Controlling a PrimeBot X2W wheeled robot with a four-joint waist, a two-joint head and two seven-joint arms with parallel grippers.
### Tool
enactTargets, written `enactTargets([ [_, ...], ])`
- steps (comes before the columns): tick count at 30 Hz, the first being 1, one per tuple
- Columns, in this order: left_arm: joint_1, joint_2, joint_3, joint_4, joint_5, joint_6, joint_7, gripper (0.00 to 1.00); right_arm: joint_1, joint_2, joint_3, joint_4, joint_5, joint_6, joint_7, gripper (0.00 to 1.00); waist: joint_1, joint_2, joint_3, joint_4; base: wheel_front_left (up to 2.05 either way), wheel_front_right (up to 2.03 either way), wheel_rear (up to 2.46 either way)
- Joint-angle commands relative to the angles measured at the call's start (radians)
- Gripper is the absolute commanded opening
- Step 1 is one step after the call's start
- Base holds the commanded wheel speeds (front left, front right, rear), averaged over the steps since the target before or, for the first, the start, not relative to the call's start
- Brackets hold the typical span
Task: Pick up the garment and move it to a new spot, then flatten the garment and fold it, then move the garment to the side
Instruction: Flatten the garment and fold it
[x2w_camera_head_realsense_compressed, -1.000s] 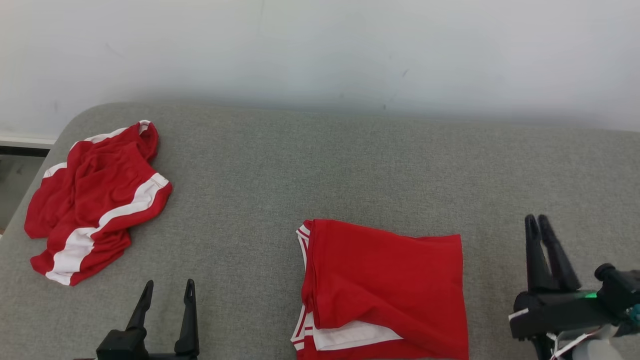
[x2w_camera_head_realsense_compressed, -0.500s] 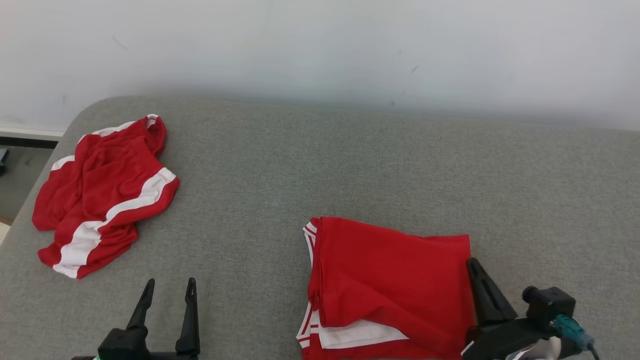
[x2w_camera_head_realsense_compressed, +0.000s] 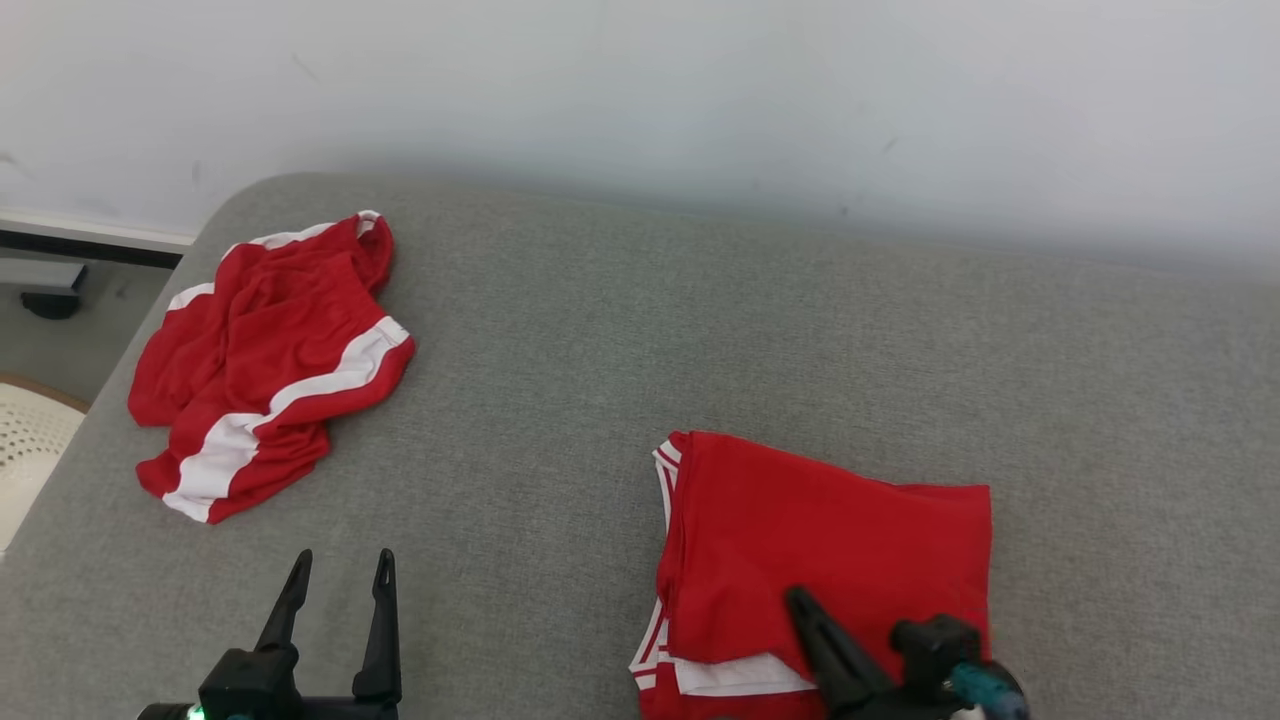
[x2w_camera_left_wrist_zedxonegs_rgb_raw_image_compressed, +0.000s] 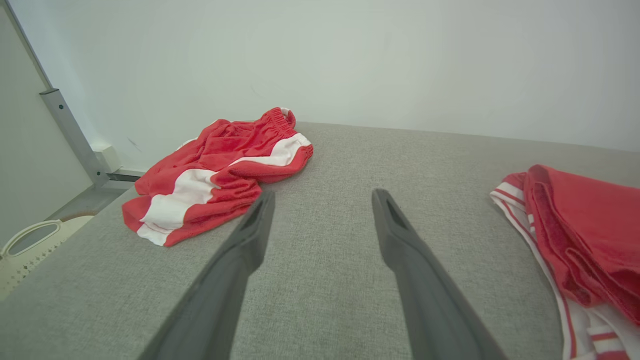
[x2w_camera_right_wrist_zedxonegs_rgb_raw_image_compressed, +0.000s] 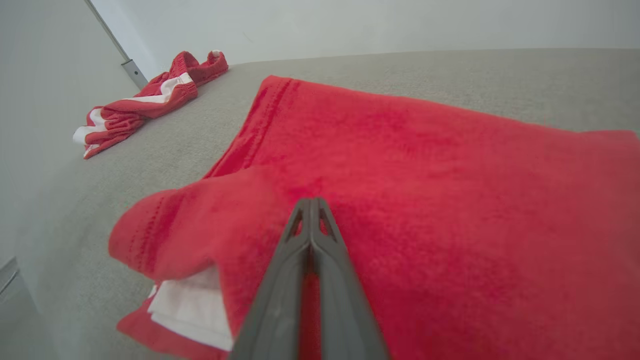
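Note:
The garment (x2w_camera_head_realsense_compressed: 830, 530) is red with white trim and lies folded into a rough rectangle on the grey padded surface (x2w_camera_head_realsense_compressed: 600, 330), at the near right of the head view. My right gripper (x2w_camera_head_realsense_compressed: 797, 597) is shut, fingers pressed together with nothing between them, and it points over the garment's near part. In the right wrist view its tips (x2w_camera_right_wrist_zedxonegs_rgb_raw_image_compressed: 311, 201) rest over a raised fold of the red cloth (x2w_camera_right_wrist_zedxonegs_rgb_raw_image_compressed: 450, 200). Whether they touch the cloth I cannot tell. My left gripper (x2w_camera_head_realsense_compressed: 340, 562) stands open over bare surface at the near left, with the garment's striped edge (x2w_camera_left_wrist_zedxonegs_rgb_raw_image_compressed: 575, 235) to its right.
A second red garment with white stripes (x2w_camera_head_realsense_compressed: 265, 365) lies crumpled at the far left corner, ahead of my left gripper (x2w_camera_left_wrist_zedxonegs_rgb_raw_image_compressed: 322, 197). A pale perforated basket (x2w_camera_head_realsense_compressed: 30, 440) sits on the floor past the left edge. A white wall runs behind.
The head camera has turned, shifting everything rightward. My right gripper came in from the right of the garment to over its near part, and its fingers closed. The left gripper has shifted slightly left.

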Motion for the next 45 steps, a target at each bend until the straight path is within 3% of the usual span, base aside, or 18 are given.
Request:
enactTargets([
  [1,-0.001,-0.003,0.000,0.003,0.005,-0.002,-0.002,1.00,-0.009,0.006,0.014,0.006,0.004,-0.002,-0.001,0.00,0.0000,-0.0001,0.001,0.011,0.00,0.00,0.00],
  [10,-0.003,-0.013,-0.002,0.011,0.008,-0.006,-0.002,1.00,-0.019,0.039,0.204,0.055,0.052,-0.002,-0.001,0.00,0.0000,-0.0001,-0.003,0.035,0.00,0.00,0.00],
  [17,0.007,-0.012,0.010,0.004,0.010,-0.004,-0.002,1.00,-0.053,0.048,0.218,0.013,0.086,-0.002,-0.001,0.00,0.0000,-0.0001,-0.002,0.018,0.00,0.00,0.00],
  [23,0.015,-0.009,0.021,-0.001,0.013,-0.002,-0.002,1.00,-0.047,0.012,0.091,-0.161,0.089,-0.002,-0.001,0.00,0.0000,-0.0001,-0.009,-0.018,0.00,0.00,0.00],
  [27,0.014,-0.005,0.026,-0.010,0.019,0.000,-0.002,1.00,-0.031,-0.021,-0.081,-0.269,0.033,-0.002,-0.001,0.00,0.0000,-0.0001,-0.015,-0.050,0.00,0.00,0.00],
  [37,0.031,-0.003,0.033,-0.019,0.023,0.004,-0.002,1.00,0.077,-0.040,-0.371,-0.362,-0.059,-0.002,-0.001,0.00,0.0000,-0.0001,-0.029,-0.101,0.00,0.00,0.00],
  [42,0.042,-0.001,0.041,-0.025,0.023,0.007,-0.002,1.00,0.140,-0.022,-0.451,-0.389,-0.086,-0.002,-0.001,0.00,0.0000,-0.0001,-0.031,-0.126,0.00,0.00,0.00],
  [43,0.042,0.000,0.044,-0.027,0.023,0.009,-0.002,1.00,0.149,-0.021,-0.455,-0.392,-0.090,-0.002,-0.001,0.12,0.0000,-0.0001,-0.031,-0.132,0.00,0.00,0.00],
  [45,0.042,0.002,0.050,-0.033,0.023,0.011,-0.002,1.00,0.159,-0.018,-0.454,-0.399,-0.099,-0.002,-0.001,0.60,0.0000,-0.0001,-0.031,-0.142,0.00,0.00,0.00],
])
